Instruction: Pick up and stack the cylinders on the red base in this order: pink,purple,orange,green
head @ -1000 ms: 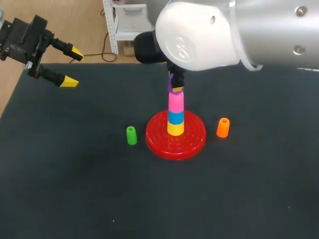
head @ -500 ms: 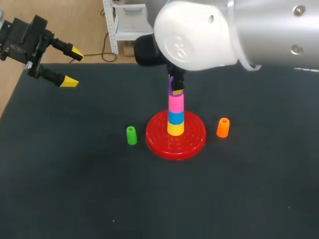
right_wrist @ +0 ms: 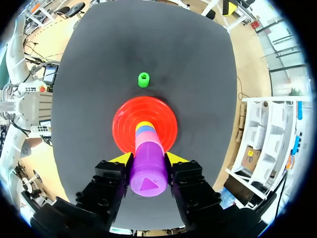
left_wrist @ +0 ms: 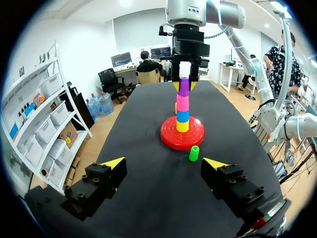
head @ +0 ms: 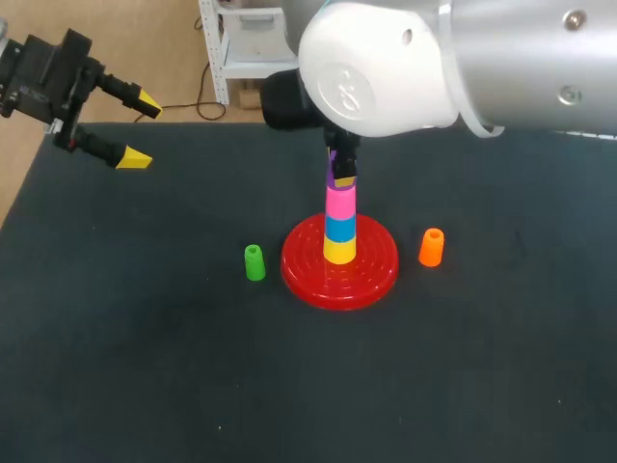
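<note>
— Dark tabletop (head: 145, 367), red base (head: 371, 275) near its middle. Which step is this?

— Step 2, I judge. The right gripper (right_wrist: 147, 157) is clamped on purple (right_wrist: 147, 171), 1 finger on each side. It holds purple upright directly over pink (head: 339, 201), which is already on the base above blue (head: 339, 228) and yellow (head: 338, 250).

— Is purple seated?

— From the left wrist view it appears to touch the top of pink. Whether it is pushed fully home I cannot tell.

— And the other 2?

— Orange (head: 431, 247) stands on the tabletop just beside the base, toward the right edge. Green (head: 254, 262) stands just beside the base, toward the left edge. The left gripper (head: 140, 129) hangs over the far left corner, fingers apart, holding nothing.

— What does the next move call for?

— Probably parting the fingers to let go of purple. Then the gripper lifts clear without nudging pink. After that comes orange, and green goes last.
</note>
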Controlling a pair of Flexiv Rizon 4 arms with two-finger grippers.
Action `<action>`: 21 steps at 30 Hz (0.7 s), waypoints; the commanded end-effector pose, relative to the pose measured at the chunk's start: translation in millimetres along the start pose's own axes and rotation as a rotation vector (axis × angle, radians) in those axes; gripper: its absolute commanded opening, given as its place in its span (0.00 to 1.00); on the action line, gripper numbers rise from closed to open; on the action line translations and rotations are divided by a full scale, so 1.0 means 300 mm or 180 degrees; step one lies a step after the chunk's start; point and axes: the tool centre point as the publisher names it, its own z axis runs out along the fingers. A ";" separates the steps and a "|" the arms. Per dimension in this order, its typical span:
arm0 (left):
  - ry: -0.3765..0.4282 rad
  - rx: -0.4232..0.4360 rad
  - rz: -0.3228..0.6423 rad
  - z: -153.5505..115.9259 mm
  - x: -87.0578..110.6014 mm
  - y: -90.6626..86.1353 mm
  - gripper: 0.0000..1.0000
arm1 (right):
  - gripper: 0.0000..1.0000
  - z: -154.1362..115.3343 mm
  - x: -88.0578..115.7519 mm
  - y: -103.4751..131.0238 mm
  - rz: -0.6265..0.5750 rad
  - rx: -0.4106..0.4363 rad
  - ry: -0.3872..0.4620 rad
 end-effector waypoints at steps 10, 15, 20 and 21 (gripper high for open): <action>0.0000 0.0002 0.0003 0.000 0.002 0.002 1.00 | 0.00 0.049 0.003 -0.002 0.0012 -0.0040 0.0002; 0.0000 0.0002 0.0003 0.000 0.002 0.002 1.00 | 0.00 0.060 0.002 -0.005 0.0021 -0.0063 0.0004; 0.0000 0.0002 0.0003 0.000 0.002 0.002 1.00 | 0.00 0.069 -0.001 -0.005 0.0018 -0.0096 -0.0001; 0.0000 0.0002 0.0003 0.000 0.002 0.002 1.00 | 0.00 0.070 -0.002 -0.005 0.0017 -0.0100 -0.0002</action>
